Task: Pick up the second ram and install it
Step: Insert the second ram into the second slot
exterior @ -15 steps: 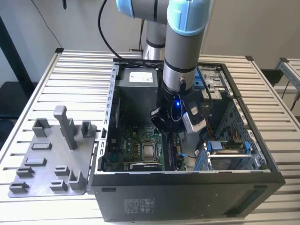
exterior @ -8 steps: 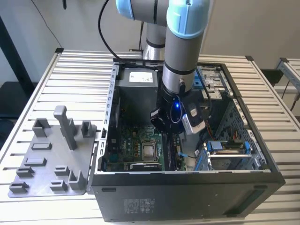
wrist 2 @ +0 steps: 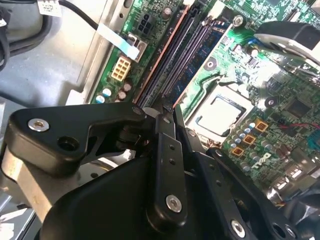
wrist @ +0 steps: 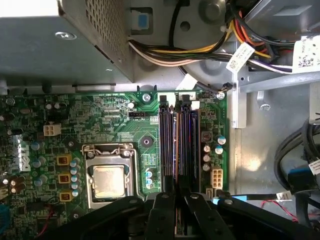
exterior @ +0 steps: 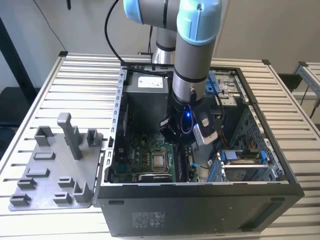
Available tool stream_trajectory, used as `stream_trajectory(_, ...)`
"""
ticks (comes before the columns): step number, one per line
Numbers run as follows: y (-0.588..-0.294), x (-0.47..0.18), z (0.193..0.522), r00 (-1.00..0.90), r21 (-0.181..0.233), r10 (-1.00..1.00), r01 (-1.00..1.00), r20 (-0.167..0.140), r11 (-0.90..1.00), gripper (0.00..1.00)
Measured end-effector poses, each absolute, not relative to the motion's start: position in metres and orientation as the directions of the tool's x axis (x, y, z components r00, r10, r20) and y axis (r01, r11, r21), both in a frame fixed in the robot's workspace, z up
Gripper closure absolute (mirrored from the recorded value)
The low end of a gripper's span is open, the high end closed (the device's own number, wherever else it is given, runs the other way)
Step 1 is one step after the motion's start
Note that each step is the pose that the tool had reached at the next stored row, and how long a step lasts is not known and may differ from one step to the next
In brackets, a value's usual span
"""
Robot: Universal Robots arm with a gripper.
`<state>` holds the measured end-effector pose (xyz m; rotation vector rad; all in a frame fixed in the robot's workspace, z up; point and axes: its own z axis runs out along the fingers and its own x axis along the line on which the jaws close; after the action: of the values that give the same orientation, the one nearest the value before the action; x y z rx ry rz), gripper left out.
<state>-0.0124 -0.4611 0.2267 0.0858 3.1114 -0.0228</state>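
Between the gripper (wrist: 176, 210) fingers, a thin dark strip is seen edge-on, seemingly the second ram (wrist: 177, 222), though the view is poor; the fingers are closed narrowly on it. Directly at 12 o'clock from it in the first wrist view, the long memory slots (wrist: 177, 145) are found (on the green motherboard (wrist: 100, 120)). At 9 o'clock of the slots, the processor (wrist: 108, 180) is seated.

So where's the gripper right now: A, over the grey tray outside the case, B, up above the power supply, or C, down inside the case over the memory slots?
C: in the exterior view the gripper is down inside the case, and in the first wrist view its fingers sit at the end of the memory slots beside the processor.
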Motion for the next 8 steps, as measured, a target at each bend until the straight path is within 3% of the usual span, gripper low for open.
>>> stream_trajectory(8, -0.4597, -0.0137, 0.2224, -0.999, -0.014, 0.044, 0.044, -0.029, 0.999, 0.86)
